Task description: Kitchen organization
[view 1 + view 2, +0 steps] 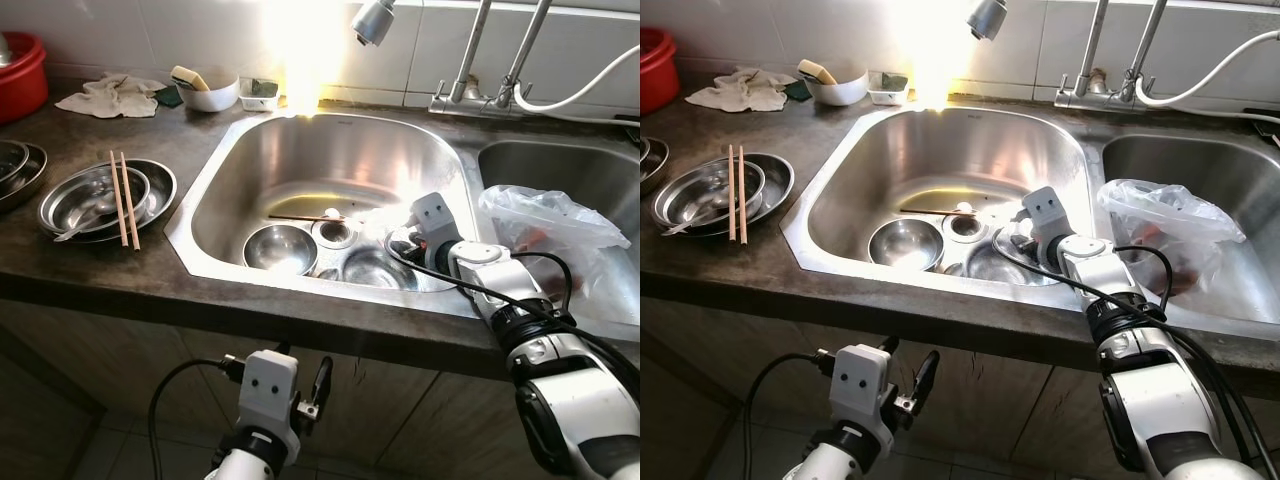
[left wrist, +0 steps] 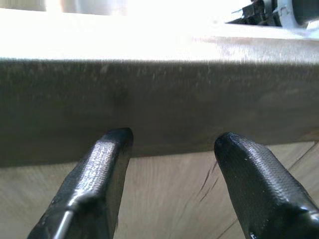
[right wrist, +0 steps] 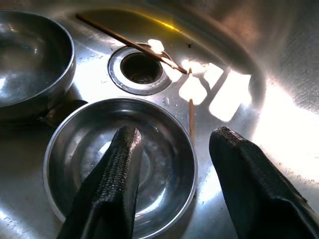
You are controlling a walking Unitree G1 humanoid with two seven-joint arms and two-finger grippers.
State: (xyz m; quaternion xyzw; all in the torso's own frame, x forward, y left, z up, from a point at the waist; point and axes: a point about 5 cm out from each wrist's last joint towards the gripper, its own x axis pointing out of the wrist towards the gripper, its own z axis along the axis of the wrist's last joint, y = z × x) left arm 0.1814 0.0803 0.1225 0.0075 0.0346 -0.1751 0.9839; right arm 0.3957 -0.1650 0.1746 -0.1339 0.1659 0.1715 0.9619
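- Right gripper (image 3: pixel 172 189) reaching down into the sink (image 1: pixel 215 190), fingers spread and empty, straddling the right rim of a steel bowl (image 3: pixel 119 159) beside the drain (image 3: pixel 141 68), seemingly lined up to pinch it.
- Left gripper (image 2: pixel 172 186) parked below the counter edge (image 2: pixel 159 99), fingers apart, idle.
- Chopstick (image 3: pixel 127 41) lying across the drain.

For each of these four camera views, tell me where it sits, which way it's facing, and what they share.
Left eye view: on the head, looking down at the sink; both white arms show.
Right eye view: same head, same scene, with chopsticks across the stacked bowls on the counter.
Left wrist view: below the counter, facing the counter edge; open left gripper.
Right wrist view: inside the sink, over a steel bowl; open right gripper.
Shared: the drain, also in the eye views.
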